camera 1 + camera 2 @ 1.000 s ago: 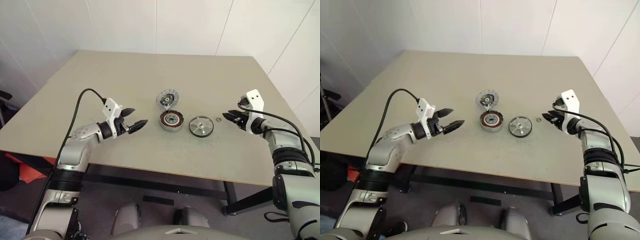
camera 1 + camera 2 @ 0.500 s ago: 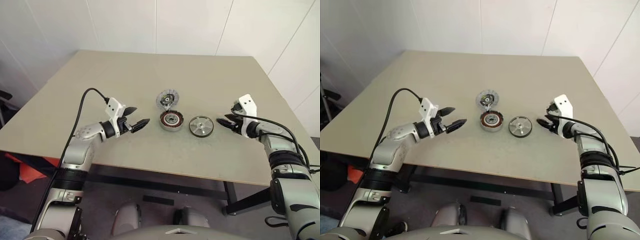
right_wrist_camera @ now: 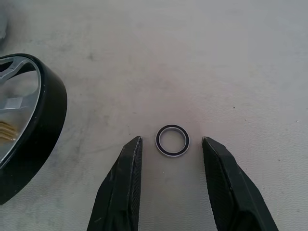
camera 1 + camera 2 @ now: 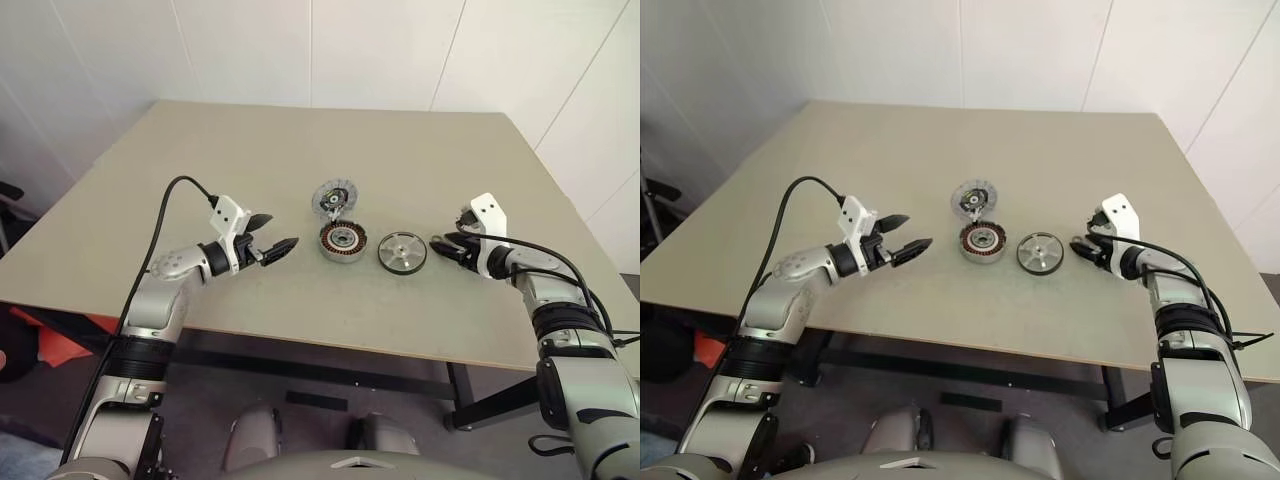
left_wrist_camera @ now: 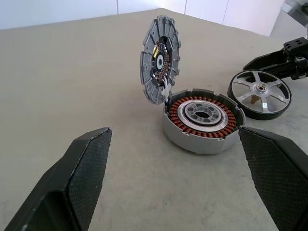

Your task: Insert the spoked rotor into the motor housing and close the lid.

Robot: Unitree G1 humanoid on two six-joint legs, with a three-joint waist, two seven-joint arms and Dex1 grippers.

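Tabletop up close reveals a tiny ring between the right hand's parted, empty fingers.

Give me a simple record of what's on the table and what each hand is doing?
Table: beige
Motor housing: flat on table, copper windings showing
Lid: toothed disc standing up at the housing's far edge
Spoked rotor: lying beside the housing, not inserted
Small ring: loose on table
Left hand: open, holding nothing
Right hand: open, fingers either side of the ring

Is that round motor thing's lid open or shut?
Open: the lid stands upright at the motor housing's edge, copper windings exposed.
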